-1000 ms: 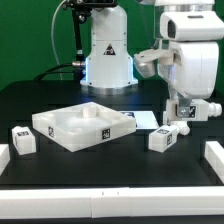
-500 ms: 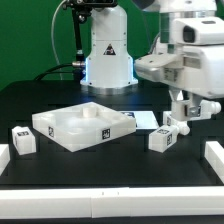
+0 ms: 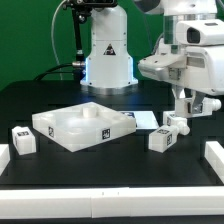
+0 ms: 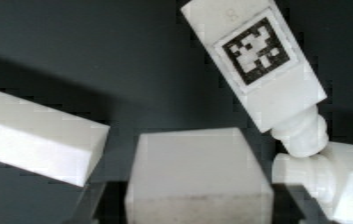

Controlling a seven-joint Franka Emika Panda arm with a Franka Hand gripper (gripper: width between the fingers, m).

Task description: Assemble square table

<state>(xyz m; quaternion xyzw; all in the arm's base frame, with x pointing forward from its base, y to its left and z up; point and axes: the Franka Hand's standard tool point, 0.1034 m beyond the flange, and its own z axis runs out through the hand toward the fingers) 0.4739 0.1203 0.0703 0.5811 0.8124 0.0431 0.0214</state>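
Leg (image 4: 191, 180) clamped in my gripper (image 3: 181, 117)

My fingers are closed on this leg; it fills the gap between them. A second leg (image 3: 163, 139) lies just beside it, a third leg (image 3: 22, 140) well apart at the exterior view's left, beyond the single tabletop slab (image 3: 85, 125). I count four legs, one slab.
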